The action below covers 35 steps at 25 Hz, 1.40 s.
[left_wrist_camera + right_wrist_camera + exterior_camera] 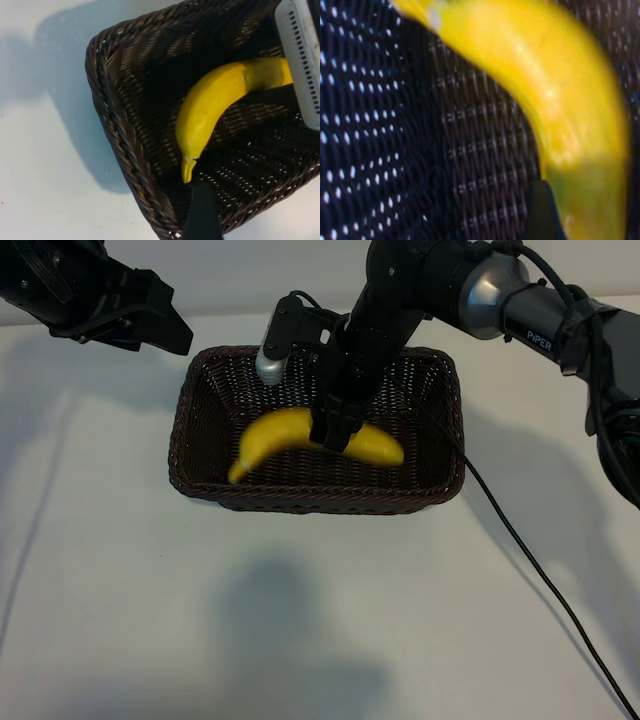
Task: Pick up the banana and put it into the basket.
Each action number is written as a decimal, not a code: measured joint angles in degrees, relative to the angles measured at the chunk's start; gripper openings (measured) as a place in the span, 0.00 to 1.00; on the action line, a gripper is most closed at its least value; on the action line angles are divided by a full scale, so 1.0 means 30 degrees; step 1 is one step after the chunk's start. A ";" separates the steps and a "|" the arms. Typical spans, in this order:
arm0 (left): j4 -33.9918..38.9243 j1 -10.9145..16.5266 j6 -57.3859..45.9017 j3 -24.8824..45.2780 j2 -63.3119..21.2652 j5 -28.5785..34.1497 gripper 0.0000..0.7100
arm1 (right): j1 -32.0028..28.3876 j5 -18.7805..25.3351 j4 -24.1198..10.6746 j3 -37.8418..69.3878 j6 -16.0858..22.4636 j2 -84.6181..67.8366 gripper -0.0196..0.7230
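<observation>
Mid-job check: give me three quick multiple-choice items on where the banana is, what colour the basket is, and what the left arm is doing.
1. Where is the banana?
A. On the table in front of the basket
B. Inside the basket, under the right gripper
C. In the left gripper

2. What colour is the basket?
A. Dark brown
B. White
C. Green

3. What is the left gripper doing?
A. Gripping the banana
B. Pressing on the basket rim
C. Hanging apart, beyond the basket's far left corner, holding nothing

Answers: 1 B, the banana lies within the wicker walls with the right gripper at its middle. 2 A, the weave is dark brown in all views. 3 C, it is off the basket with nothing in it.
</observation>
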 joint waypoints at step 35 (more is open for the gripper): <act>0.0000 0.0000 0.0000 0.0000 0.0000 -0.0069 0.83 | -0.1611 0.4794 -0.4270 -0.6055 0.5142 -0.1213 0.76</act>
